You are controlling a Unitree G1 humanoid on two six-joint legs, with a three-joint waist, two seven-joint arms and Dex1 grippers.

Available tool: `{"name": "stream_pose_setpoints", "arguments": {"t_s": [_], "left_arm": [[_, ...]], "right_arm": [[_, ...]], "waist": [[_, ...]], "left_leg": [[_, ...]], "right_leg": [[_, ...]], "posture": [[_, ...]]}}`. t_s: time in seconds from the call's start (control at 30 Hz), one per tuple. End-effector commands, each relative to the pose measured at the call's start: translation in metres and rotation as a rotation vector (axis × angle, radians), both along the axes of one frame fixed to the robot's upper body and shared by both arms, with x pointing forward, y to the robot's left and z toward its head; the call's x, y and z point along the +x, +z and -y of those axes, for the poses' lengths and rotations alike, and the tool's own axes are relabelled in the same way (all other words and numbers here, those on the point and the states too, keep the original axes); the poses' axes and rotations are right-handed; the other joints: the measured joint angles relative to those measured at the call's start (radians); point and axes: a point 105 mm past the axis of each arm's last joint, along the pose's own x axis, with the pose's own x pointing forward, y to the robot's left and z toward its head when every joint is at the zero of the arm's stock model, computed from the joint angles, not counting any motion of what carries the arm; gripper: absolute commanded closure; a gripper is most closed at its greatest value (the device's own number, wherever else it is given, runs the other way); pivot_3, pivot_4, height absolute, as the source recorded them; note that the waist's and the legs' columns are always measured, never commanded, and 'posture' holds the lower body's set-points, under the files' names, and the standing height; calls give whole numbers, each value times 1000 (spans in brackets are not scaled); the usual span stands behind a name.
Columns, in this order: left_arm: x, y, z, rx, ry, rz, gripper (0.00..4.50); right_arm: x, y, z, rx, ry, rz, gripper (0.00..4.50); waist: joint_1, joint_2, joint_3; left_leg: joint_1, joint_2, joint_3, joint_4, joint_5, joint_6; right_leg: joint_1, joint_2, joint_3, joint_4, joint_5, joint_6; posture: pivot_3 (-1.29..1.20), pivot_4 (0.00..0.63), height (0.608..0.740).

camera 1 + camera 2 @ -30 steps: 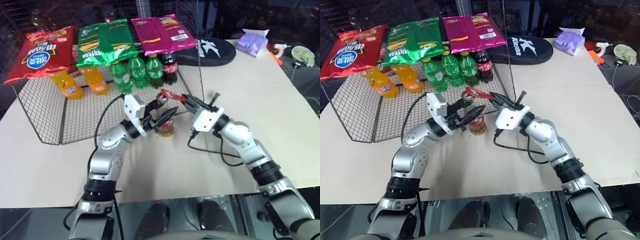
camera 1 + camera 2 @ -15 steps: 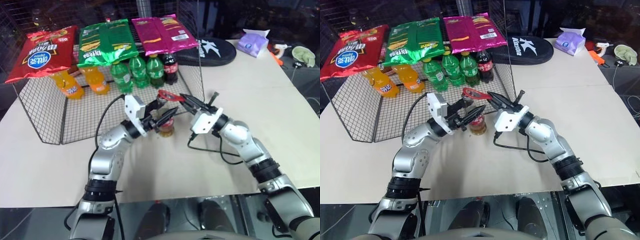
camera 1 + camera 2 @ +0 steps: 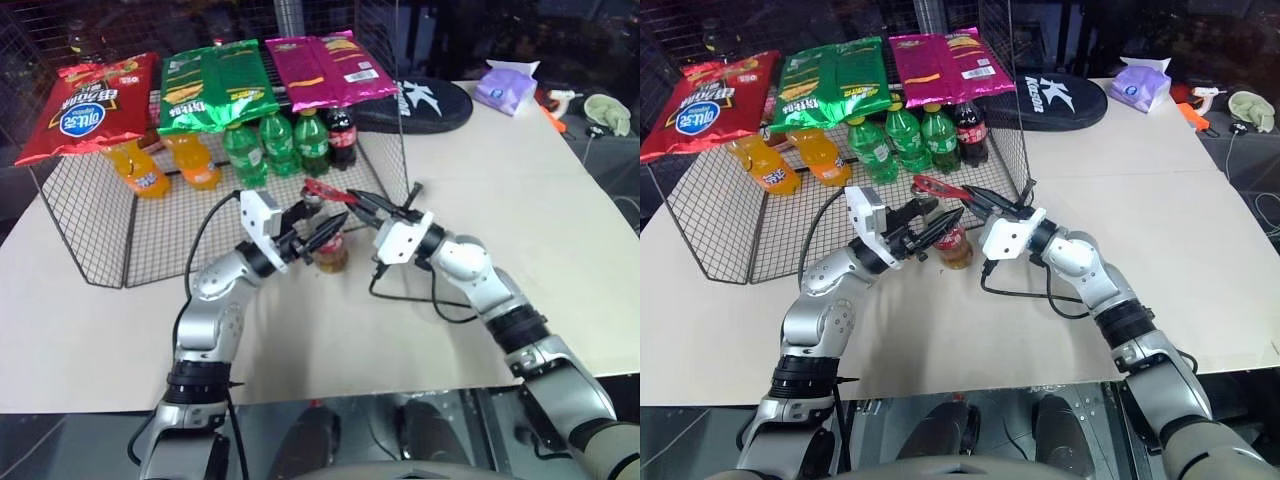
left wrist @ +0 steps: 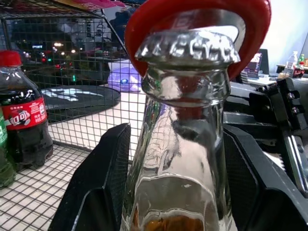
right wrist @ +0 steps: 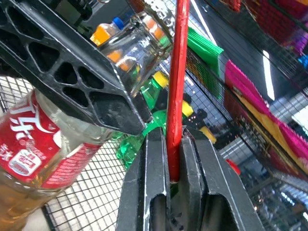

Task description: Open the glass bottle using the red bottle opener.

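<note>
Wire rack (image 3: 90, 240) close behind; table (image 3: 520, 180) right free.

I'm reaching both arms in over the table, wrists angled toward each other. My left gripper (image 3: 318, 228) is clamping the bottle (image 4: 180, 159) neck; my right gripper (image 3: 352, 198) is pinching the opener (image 5: 177, 86) handle.

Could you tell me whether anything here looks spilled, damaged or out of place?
Nothing stands out. The glass bottle stands upright on the table between the left gripper's fingers, cap on, with the red bottle opener in the right gripper at its cap. No spill shows.
</note>
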Motion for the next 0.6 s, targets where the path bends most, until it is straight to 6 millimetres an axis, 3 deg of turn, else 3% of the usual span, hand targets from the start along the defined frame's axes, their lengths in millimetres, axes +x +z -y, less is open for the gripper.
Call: {"name": "stream_pose_setpoints", "arguments": {"t_s": [0.03, 0.17, 0.4, 0.6], "left_arm": [[0, 5, 13, 0, -36, 10, 2362], [2, 6, 14, 0, -37, 6, 2362], [5, 8, 18, 0, -45, 8, 2362], [5, 9, 19, 0, -50, 11, 2362]], "right_arm": [[-13, -11, -15, -187, 106, 113, 4500], [0, 7, 2, -228, 59, 223, 4500], [7, 37, 12, -276, 50, 402, 4500], [9, 40, 11, -270, 50, 430, 4500]], "waist": [[0, 0, 0], [0, 0, 0], [-1, 0, 0], [-1, 0, 0]], "left_leg": [[0, 0, 0, 0, 0, 0], [0, 0, 0, 0, 0, 0], [-1, 0, 0, -1, 0, 0], [-1, 0, 0, -1, 0, 0]], "right_leg": [[0, 0, 0, 0, 0, 0], [0, 0, 0, 0, 0, 0], [0, 0, 0, 0, 0, 0], [0, 0, 0, 0, 0, 0]], "posture": [[0, 150, 740], [0, 150, 740], [0, 150, 740], [0, 150, 740]]}}
